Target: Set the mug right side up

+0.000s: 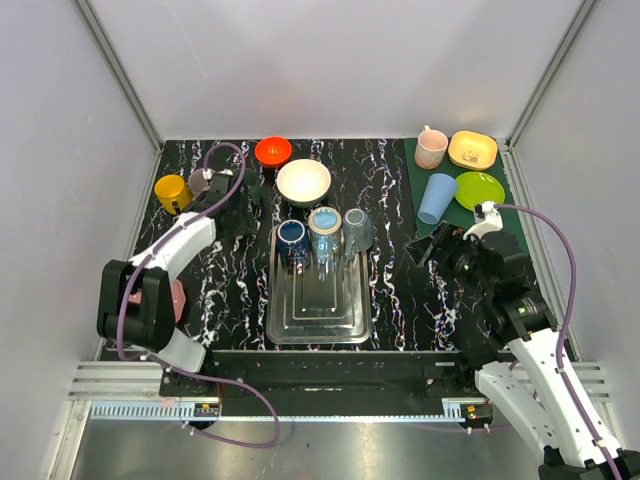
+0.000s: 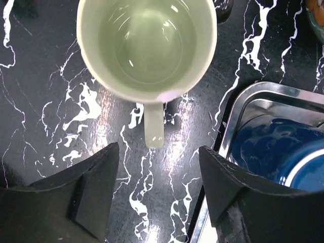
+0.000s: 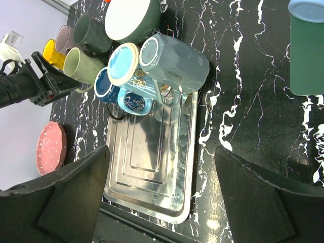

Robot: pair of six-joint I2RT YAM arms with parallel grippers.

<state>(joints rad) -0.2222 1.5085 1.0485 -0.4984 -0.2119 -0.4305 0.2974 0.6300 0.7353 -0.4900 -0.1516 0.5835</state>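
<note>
Green mug [image 2: 147, 45] is sitting mouth-up on the counter [image 2: 50, 126], just left of the steel tray [image 2: 238, 101].
Left hand [image 2: 158, 149] hangs spread wide right by its handle [image 2: 154, 126], not touching as far as I can tell. Right hand [image 3: 161, 152] is wide too, off to the tray's right, holding nothing.

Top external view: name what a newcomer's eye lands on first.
A tight cluster of mugs crowds the far end of the steel tray at mid-table. On the green mat at far right sit bright dishes. In the left wrist view, the open left tool frames a pale green mug.
</note>
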